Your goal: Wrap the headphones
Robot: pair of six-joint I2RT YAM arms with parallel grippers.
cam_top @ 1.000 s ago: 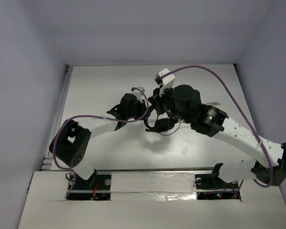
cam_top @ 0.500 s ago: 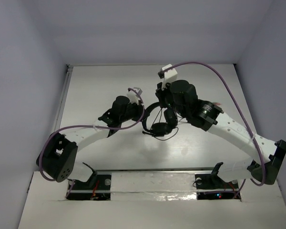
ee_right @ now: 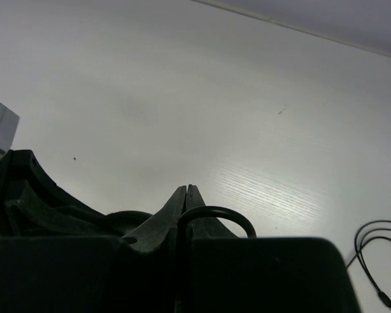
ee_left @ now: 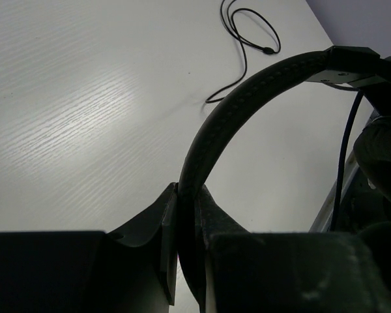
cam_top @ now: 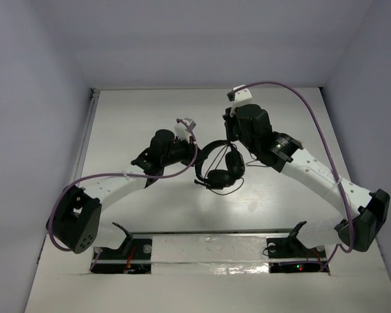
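Two left fingers [ee_left: 146, 225] astride headphones' [cam_top: 233, 164] headband [ee_left: 247, 98]; right fingers [ee_right: 159, 218] on cable [ee_right: 231, 215].

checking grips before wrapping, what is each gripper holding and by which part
The left gripper clamps the headphones by the headband; the right gripper pinches their thin cable.

Top view: high behind the arm bases, looking down on the whole bench [cam_top: 130, 117]. Wrist views: close, low, looking past left claw [ee_left: 186, 208] and right claw [ee_right: 186, 195]; all share the headphones [cam_top: 233, 164].
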